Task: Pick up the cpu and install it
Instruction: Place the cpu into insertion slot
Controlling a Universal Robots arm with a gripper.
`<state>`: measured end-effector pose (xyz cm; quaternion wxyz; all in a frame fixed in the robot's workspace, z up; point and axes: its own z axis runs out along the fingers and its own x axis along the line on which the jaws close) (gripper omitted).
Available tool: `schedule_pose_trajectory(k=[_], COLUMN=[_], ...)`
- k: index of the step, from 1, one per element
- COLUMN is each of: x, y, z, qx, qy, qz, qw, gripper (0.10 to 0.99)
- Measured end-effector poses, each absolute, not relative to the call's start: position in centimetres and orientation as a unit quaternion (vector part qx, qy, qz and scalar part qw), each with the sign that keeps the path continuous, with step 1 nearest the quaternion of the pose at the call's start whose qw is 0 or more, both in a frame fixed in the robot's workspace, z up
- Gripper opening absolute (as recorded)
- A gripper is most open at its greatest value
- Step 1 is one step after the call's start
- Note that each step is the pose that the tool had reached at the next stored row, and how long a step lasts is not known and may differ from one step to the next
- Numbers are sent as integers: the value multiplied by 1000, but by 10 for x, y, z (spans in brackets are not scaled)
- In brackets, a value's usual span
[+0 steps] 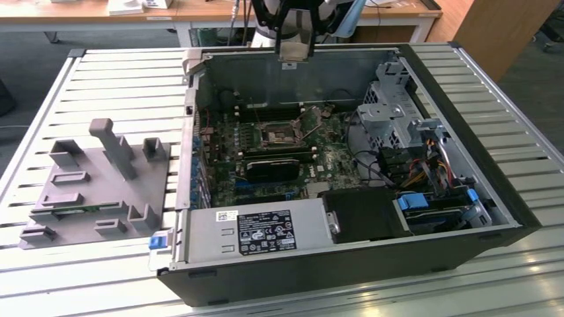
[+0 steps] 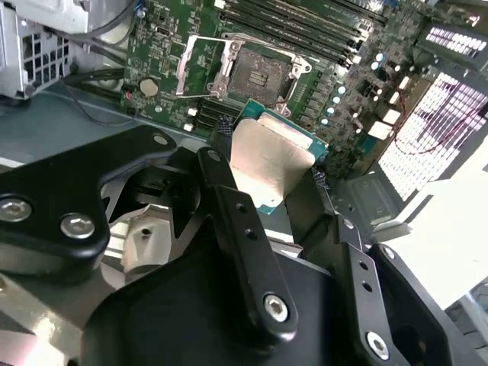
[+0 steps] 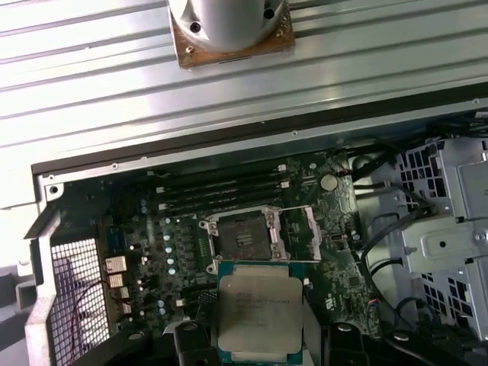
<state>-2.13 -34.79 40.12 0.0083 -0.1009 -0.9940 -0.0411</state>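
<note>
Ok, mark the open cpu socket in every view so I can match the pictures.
Exterior view: the socket sits mid-motherboard, inside the open case.
Second wrist view: the socket lies just beyond the held cpu.
First wrist view: the socket lies just beyond the held cpu.
Shared landmark: the memory slots running along one side of the socket.
</note>
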Motion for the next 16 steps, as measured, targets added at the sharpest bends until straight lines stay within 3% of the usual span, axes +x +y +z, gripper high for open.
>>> schedule_pose_trajectory(k=[16], x=[-21], y=[-348], z=[401], qx=[-174], qy=[-984], qz=[-42], qw=[5], gripper=[533])
